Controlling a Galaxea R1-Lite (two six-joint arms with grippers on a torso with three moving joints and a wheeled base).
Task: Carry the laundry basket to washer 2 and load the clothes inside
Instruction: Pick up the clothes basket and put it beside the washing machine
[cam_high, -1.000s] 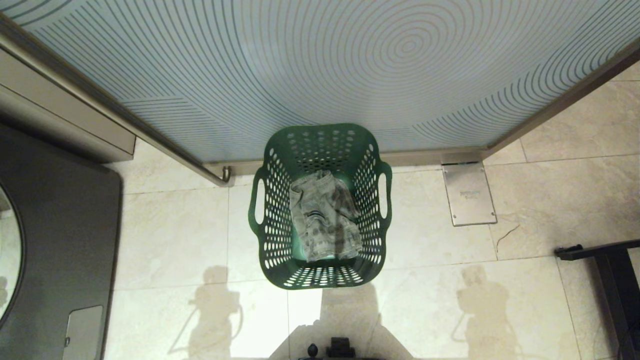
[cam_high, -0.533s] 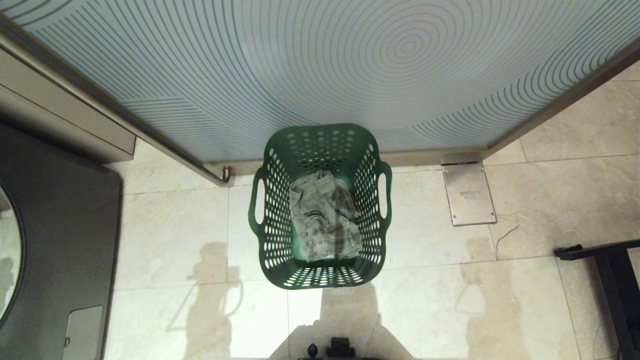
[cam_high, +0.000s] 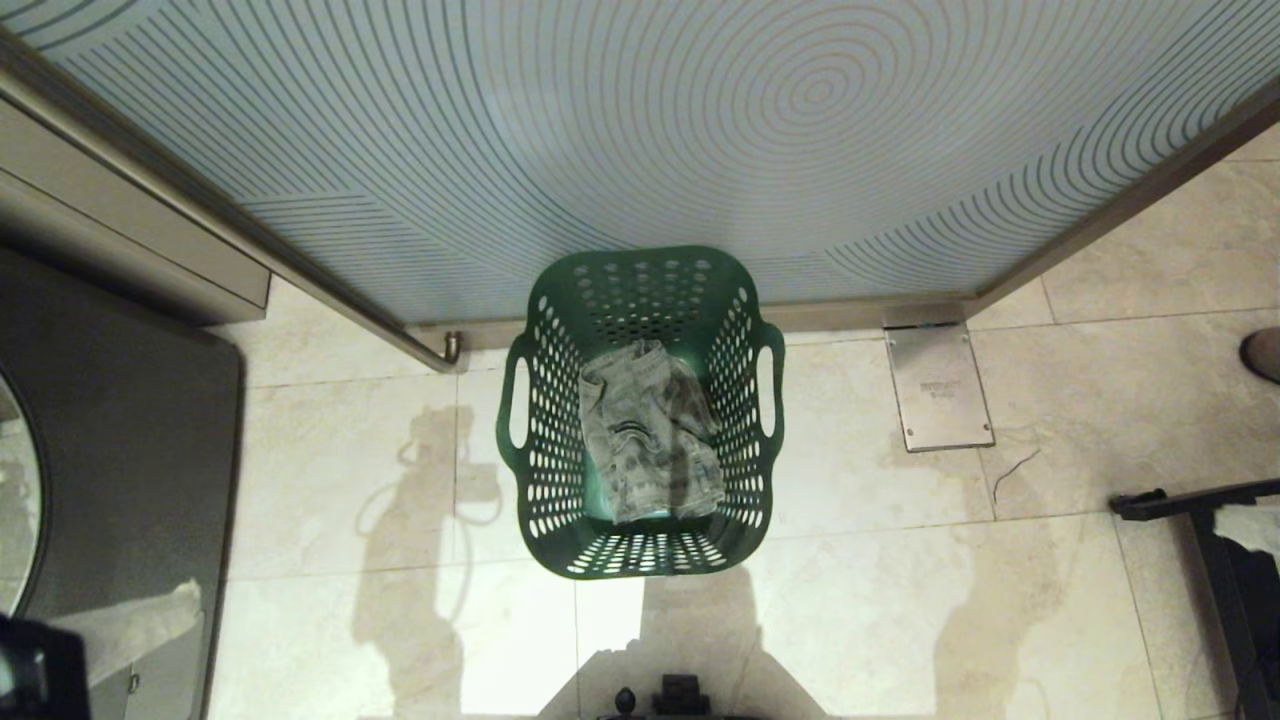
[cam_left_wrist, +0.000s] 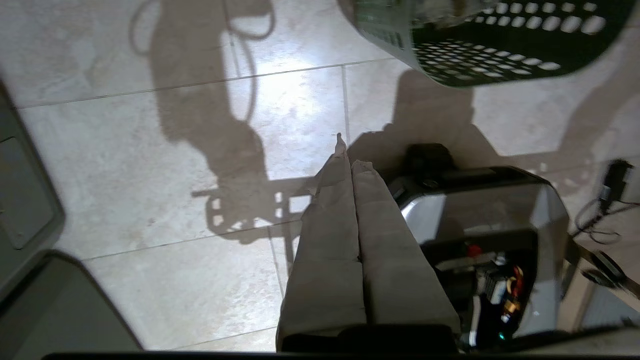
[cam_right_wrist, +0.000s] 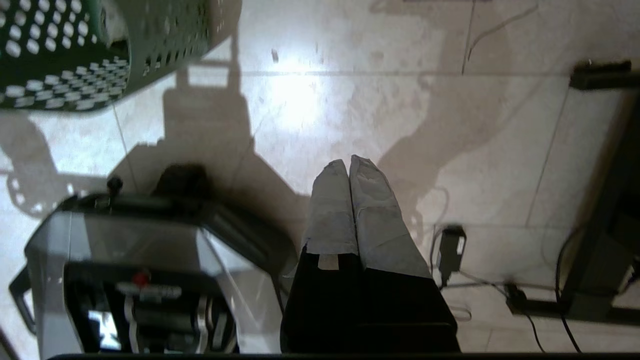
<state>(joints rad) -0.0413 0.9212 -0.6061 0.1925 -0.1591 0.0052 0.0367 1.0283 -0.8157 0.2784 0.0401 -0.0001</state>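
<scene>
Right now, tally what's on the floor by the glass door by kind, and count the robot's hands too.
Green laundry basket: 1
Patterned garment inside it: 1
Metal floor plate: 1
Robot hands, both shut: 2 (left hand, right hand)
Total: 5

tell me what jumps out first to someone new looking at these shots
The green laundry basket stands mid-floor on the pale tiles against a frosted glass door patterned with rings, a crumpled grey printed garment lying inside. Both hands are shut and empty: the left hand and right hand hover over the tiles short of the basket.
</scene>
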